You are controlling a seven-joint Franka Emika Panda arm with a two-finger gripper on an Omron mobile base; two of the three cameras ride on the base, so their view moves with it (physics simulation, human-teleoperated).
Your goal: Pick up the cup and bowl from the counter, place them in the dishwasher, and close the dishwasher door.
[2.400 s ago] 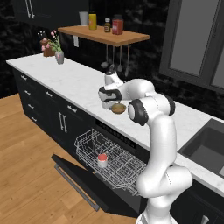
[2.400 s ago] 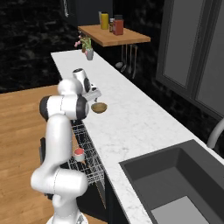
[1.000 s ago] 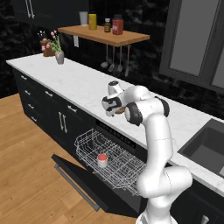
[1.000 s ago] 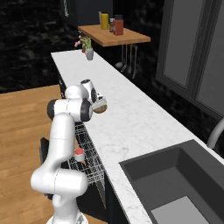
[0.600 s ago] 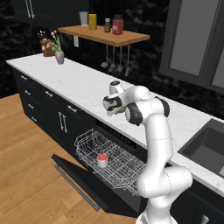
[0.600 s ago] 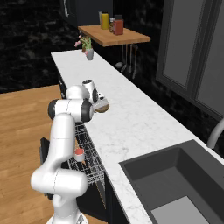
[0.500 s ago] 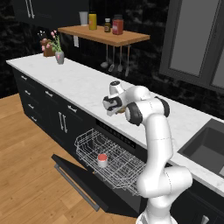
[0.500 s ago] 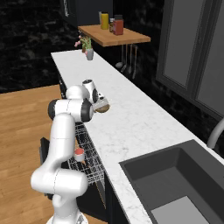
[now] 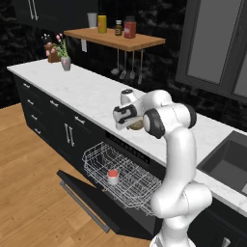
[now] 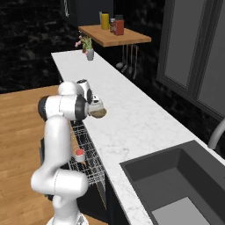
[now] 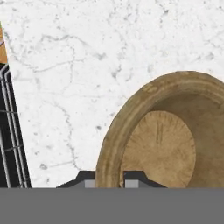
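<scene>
The tan wooden bowl [image 11: 162, 144] fills the lower right of the hand view, and my gripper [image 11: 109, 181] is shut on its near rim, one fingertip inside and one outside. From the base views the bowl [image 9: 136, 124] [image 10: 97, 113] sits low over the white marble counter [image 9: 91, 96] near its front edge, with the gripper [image 9: 126, 120] [image 10: 93, 107] down on it. The white cup [image 9: 113, 174] [image 10: 79, 154] with a red top stands in the white wire rack [image 9: 130, 181] of the dishwasher. The dishwasher door [image 9: 84, 205] hangs open, folded down.
A grey vase of flowers [image 9: 65, 61] stands at the counter's far left. Jars sit on the wooden wall shelf [image 9: 116, 38], with utensils hanging below it. A dark sink [image 10: 176, 180] lies to the right. The pulled-out rack [image 10: 88, 151] is directly below the counter edge.
The fingers have closed onto the bowl's rim. The arm has moved and the bowl has shifted a little, and the cup stays in the rack.
</scene>
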